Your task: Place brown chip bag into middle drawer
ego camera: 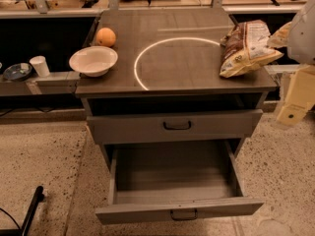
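The brown chip bag (247, 48) lies tilted on the right side of the cabinet top, its dark brown middle with white print facing up and a pale end toward the front. The middle drawer (172, 173) is pulled far out below, its long grey tray open and showing nothing inside, with a small black loop handle (183, 214) on its narrow front. My gripper (291, 38) is at the right edge of the view, right beside the bag's far right end; whether it touches the bag is hidden.
A taller-fronted drawer (174, 127) with a black handle sits just above the open one, slightly out. A white bowl (93, 60) and an orange (106, 37) stand at the top's left. A cup (39, 66) and a dark dish (16, 71) sit on a shelf at the left.
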Controlling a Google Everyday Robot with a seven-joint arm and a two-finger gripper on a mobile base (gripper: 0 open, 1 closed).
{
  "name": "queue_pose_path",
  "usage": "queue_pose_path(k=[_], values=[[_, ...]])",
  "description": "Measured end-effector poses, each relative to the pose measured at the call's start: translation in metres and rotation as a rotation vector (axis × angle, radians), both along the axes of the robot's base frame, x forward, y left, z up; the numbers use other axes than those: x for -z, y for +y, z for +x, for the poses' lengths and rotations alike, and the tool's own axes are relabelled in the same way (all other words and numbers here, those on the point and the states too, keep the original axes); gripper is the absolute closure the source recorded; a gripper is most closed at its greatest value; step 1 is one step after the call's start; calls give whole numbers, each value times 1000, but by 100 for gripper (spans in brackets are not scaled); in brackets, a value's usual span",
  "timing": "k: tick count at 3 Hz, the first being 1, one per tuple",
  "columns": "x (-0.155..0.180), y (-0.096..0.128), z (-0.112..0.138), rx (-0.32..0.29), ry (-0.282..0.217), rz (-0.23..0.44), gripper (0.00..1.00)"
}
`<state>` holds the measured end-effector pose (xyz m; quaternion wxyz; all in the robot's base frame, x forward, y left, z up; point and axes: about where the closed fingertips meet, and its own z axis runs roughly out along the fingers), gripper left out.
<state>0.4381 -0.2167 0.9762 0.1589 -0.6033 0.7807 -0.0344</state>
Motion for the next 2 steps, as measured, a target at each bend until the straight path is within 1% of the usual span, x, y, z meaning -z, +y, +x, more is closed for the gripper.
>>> queue_pose_path(k=[1,2], values=[[0,0,0,0,0,0,0],[12,-8,21,27,-48,-44,0]])
